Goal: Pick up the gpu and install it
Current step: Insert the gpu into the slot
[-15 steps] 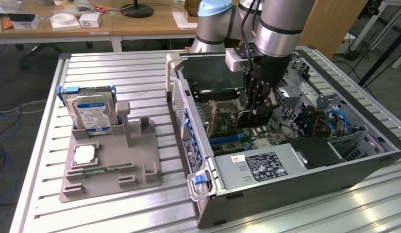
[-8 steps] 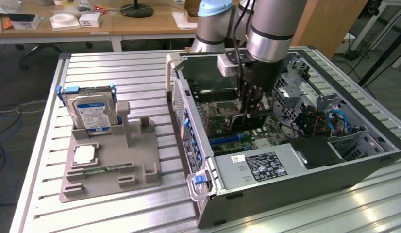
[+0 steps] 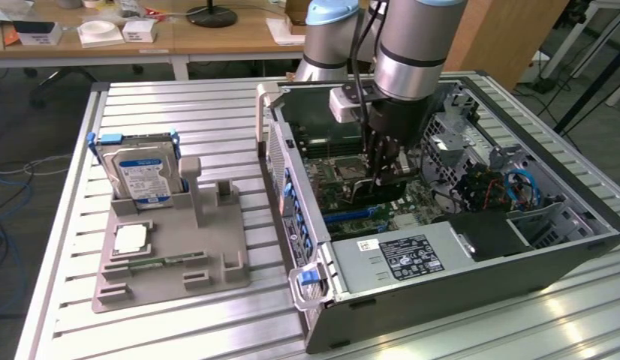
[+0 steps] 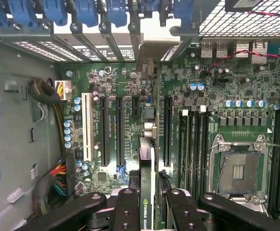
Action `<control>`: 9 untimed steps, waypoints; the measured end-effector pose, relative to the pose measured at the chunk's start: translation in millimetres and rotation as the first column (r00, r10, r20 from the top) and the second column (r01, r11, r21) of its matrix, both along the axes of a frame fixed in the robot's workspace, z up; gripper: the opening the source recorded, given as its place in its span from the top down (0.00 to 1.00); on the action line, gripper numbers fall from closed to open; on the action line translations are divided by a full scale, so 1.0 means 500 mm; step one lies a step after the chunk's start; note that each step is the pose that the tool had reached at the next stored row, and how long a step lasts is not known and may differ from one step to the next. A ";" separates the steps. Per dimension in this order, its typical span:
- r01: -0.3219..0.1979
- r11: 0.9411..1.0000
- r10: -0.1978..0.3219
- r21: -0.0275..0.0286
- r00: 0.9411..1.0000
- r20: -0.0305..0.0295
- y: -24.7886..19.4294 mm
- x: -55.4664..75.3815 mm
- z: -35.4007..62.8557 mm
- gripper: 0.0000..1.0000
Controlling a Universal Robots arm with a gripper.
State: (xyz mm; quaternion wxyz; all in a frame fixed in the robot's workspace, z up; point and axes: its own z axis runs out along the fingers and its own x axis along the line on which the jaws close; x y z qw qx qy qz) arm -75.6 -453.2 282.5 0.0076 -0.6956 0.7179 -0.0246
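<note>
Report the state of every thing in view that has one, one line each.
gpu: gripped on edge in the hand, over the motherboard slots; cannot tell if seated.
hand: shut on the gpu, inside the computer case.
computer case: on its side, open.
CPU socket: empty.
hard drive: upright in the grey holder.

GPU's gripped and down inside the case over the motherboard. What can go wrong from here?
1. The gpu, held edge-on in the gripper, sits among several parallel black slots; a small offset could put its edge on board components instead of a slot.
2. Its bracket end is close to the rear frame with blue latches and may snag there.
3. The open CPU socket lies nearby; a slip could damage it.
</note>
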 end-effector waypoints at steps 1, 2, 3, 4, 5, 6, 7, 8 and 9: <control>0.000 1.000 0.000 0.000 1.000 0.000 -0.0001 0.000 0.000 0.74; 0.000 1.000 0.000 0.000 1.000 0.000 -0.0001 0.000 0.000 0.74; 0.000 1.000 0.000 0.000 1.000 0.000 0.0000 0.000 -0.001 0.74; 0.000 1.000 0.000 0.000 1.000 0.000 0.0000 0.000 -0.001 0.74; 0.000 1.000 0.000 0.000 1.000 0.000 0.0000 0.000 -0.002 0.74; 0.001 1.000 -0.001 0.000 1.000 -0.001 0.0000 0.000 -0.002 0.74; 0.001 1.000 -0.001 0.000 1.000 -0.002 0.0000 -0.001 -0.002 0.74; 0.001 1.000 -0.001 0.000 1.000 -0.002 0.0000 -0.001 -0.003 0.74; 0.001 1.000 -0.001 0.000 1.000 -0.002 -0.0001 -0.002 -0.003 0.74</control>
